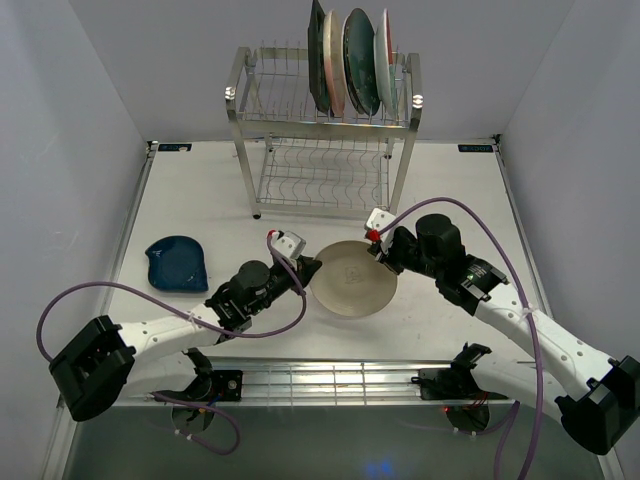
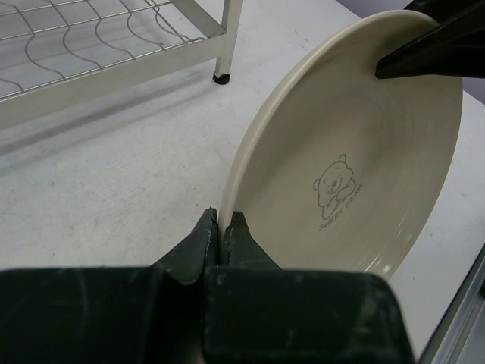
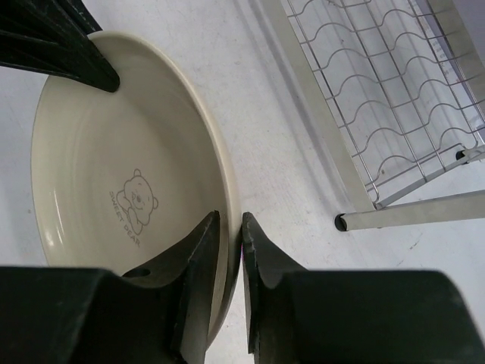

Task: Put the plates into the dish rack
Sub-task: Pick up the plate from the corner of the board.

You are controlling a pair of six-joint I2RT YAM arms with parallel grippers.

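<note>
Evidently the glossy cream plate, round with a printed bear, hangs tilted before the dish rack, mid-handover I judge. My left claw pinches one rim and my right claw straddles the opposite rim, though whether it presses I cannot tell. Next the plate needs turning upright to slip into a thin steel wire slot beside the racked plates.

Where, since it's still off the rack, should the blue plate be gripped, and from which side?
Probably the raised rim of the blue plate, on its edge nearest the left arm, coming down from above with one finger inside. It lies flat on the table, so only the rim offers a pinch.
</note>
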